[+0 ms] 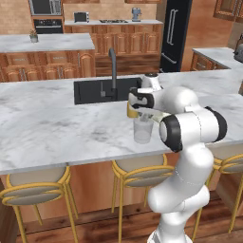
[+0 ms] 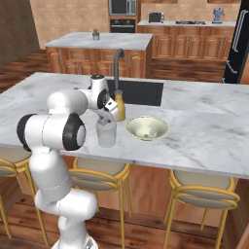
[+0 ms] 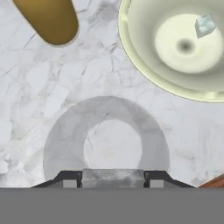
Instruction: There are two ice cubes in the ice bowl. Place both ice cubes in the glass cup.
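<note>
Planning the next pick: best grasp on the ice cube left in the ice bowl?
Probably straight down from above. The ice cube is small and blocky, lying on the ice bowl floor off centre, so pinch two opposite faces; the raised rim blocks any side approach.

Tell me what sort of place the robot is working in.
A home kitchen, rendered. The arm works at a marble counter with a black sink and faucet; bar stools line its near side, and an oven and black fridge stand behind.

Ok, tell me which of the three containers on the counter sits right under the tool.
The glass cup: the tool hangs over its rim, while the bowl and orange bottle stand off to the sides.
</note>
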